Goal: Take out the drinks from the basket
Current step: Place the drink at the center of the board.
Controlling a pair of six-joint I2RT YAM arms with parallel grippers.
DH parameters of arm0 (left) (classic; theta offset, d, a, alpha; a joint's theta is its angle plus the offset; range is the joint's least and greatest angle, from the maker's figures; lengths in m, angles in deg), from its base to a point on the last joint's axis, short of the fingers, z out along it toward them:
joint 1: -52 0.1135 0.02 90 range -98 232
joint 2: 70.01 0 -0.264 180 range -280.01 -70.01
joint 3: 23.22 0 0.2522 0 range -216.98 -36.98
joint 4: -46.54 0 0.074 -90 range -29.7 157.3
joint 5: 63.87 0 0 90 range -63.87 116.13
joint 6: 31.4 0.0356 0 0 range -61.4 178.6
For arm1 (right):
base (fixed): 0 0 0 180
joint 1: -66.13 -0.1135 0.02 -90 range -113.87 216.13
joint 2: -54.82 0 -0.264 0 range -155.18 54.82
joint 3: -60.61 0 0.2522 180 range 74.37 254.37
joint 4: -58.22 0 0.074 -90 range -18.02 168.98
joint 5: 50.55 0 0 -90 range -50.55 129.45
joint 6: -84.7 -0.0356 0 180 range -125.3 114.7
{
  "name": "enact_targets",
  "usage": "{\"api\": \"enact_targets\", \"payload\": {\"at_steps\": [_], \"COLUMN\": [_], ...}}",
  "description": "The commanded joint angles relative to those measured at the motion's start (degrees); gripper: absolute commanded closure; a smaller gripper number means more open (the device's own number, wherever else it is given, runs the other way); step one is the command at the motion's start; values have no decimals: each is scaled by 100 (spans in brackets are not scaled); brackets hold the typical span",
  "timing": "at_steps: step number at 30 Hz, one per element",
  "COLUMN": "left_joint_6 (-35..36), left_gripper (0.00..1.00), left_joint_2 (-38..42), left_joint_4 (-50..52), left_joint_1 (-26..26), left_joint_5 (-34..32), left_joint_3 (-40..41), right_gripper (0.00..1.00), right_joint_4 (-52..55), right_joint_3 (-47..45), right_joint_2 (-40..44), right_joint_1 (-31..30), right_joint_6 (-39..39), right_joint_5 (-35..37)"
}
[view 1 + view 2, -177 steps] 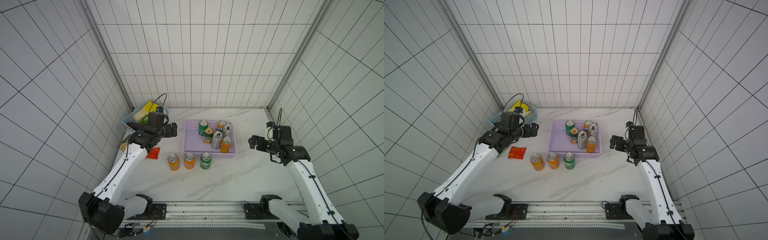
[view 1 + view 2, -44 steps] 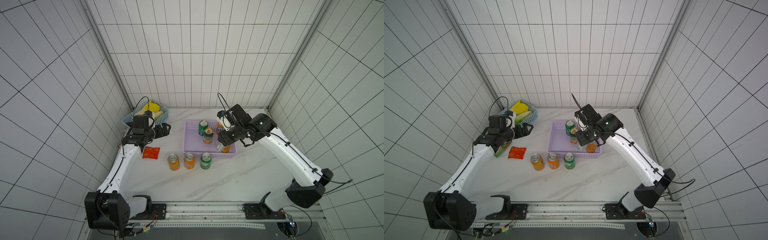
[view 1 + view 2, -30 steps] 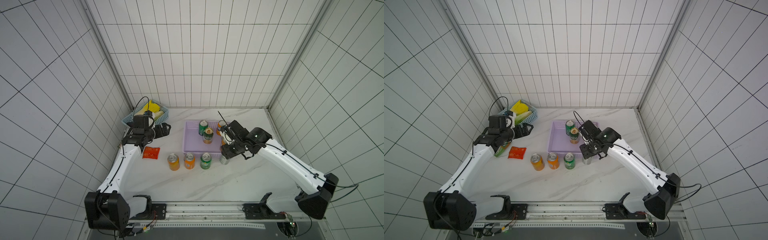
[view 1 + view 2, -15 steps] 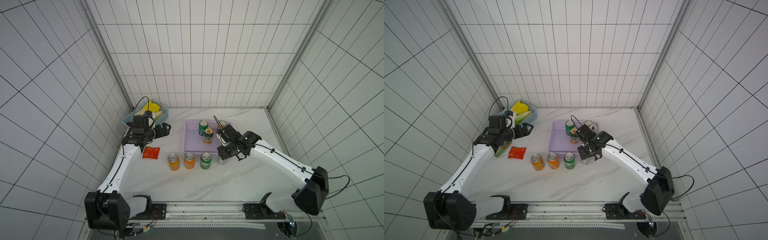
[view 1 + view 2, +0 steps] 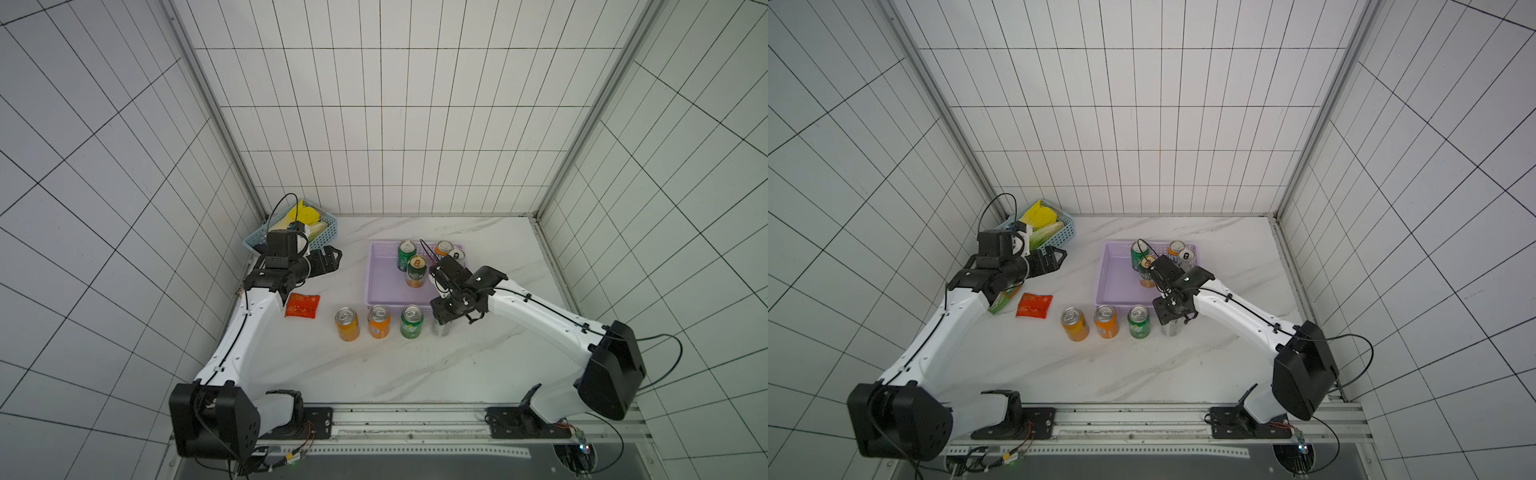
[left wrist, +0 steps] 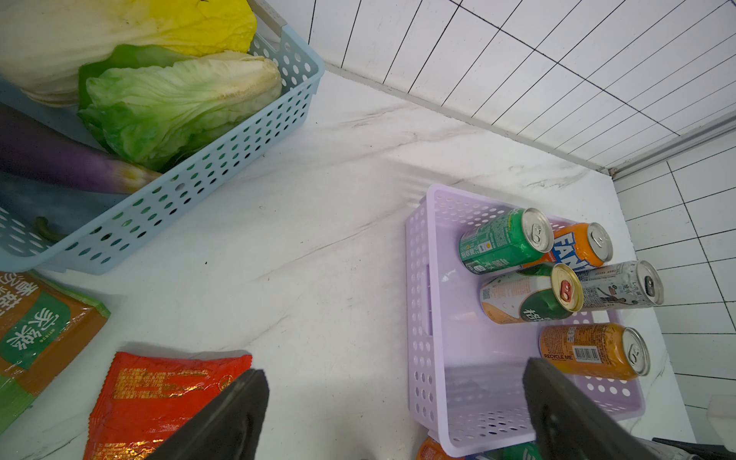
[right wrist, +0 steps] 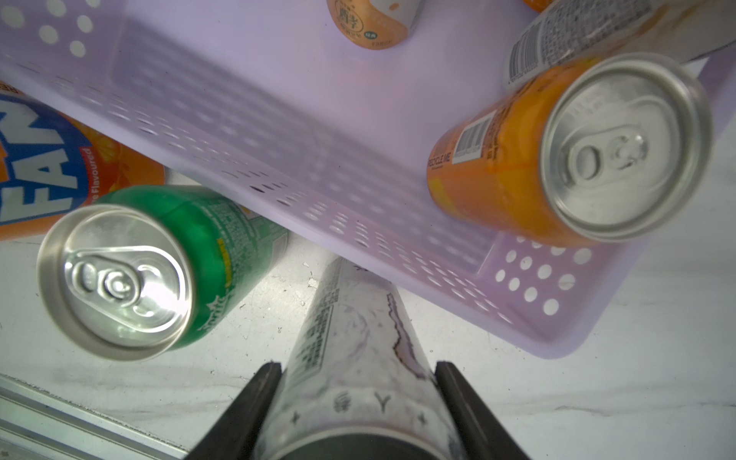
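Note:
The lilac basket (image 5: 370, 270) (image 5: 1102, 274) holds two green cans (image 5: 405, 255), one gold-topped (image 5: 416, 271), two orange cans (image 6: 589, 350) and a slim silver one (image 5: 456, 254). On the table before it stand two orange cans (image 5: 347, 324) and a green can (image 5: 411, 322). Right of that green can, my right gripper (image 5: 446, 316) (image 7: 358, 398) is shut on an upright slim silver-white can (image 7: 354, 338) whose base reaches the tabletop just outside the basket wall (image 7: 278, 159). My left gripper (image 5: 332, 259) (image 6: 394, 378) is open, hovering left of the basket.
A light-blue basket (image 5: 328, 232) of vegetables sits at the back left corner. A red snack packet (image 5: 302, 305) and a green-orange packet (image 5: 1005, 301) lie under the left arm. The right arm covers the basket's front right corner in both top views.
My right gripper has carried the slim silver-white can out of the basket and down to the table beside the green can. The left arm has stayed still for the last second and a half.

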Motion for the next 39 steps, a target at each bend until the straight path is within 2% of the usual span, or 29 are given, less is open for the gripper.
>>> {"api": "enact_targets", "payload": {"at_steps": [1,11,17,25,35,39], "left_joint_6": [59,60,63,79,84,88], "left_gripper": [2,2,2,2,2,2], "left_joint_2": [-25,-37,-29,-33,-52,-50], "left_joint_4": [-137,-137,-138,-136,-119,-120], "left_joint_1": [5,9,2,6,3,6], "left_joint_5": [43,47,47,38,30,20], "left_joint_3": [23,23,23,23,15,19], "right_gripper": [51,48,36,27,2,0], "right_joint_4": [-237,-319,-319,-183,70,187], "right_joint_3": [-143,-314,-324,-199,255,558], "right_joint_2": [54,24,107,216,553,613], "right_joint_1": [6,15,15,15,192,471], "right_joint_6": [-84,-113,-105,-86,71,237], "right_joint_5": [1,-68,-41,-38,-124,-273]}}
